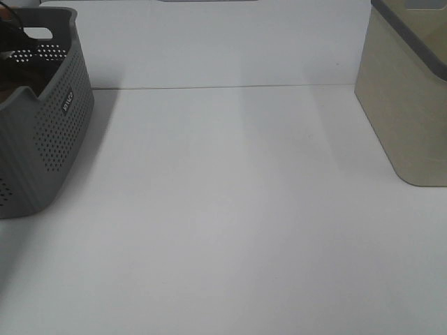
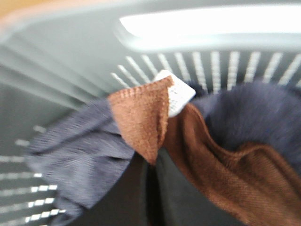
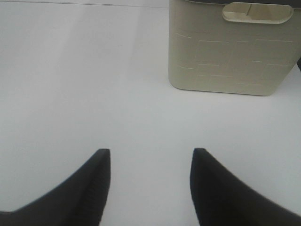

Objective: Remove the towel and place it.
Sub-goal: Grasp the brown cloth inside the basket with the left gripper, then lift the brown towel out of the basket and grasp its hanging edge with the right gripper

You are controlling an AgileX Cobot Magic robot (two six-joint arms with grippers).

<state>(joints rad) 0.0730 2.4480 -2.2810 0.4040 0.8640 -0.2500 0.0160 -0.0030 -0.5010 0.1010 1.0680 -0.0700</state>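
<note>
Two dark shapes at the near edge of the left wrist view seem to belong to the left hand (image 2: pixel 151 181). They stand close together, and though the picture is blurred, this hand is clenched. The pointed corner of the brown towel (image 2: pixel 141 117) hangs down right to these shapes; whether it touches them is not clear. A white label (image 2: pixel 176 96) sits at the upper edge of the towel; a grey-violet cloth (image 2: pixel 80 155) lies on one side of it and a dark blue fluffy cloth (image 2: pixel 254 113) on the other. All three lie inside the grey basket (image 1: pixel 56 139), which stands at the left edge of the bench (image 1: pixel 230 209).

The right hand (image 3: pixel 151 153) is released; its two black fingers (image 3: pixel 94 188) stand well apart above the bare bench. Beyond it, at the right side, stands a beige bin (image 3: pixel 225 56), well apart from the basket and the towel.
</note>
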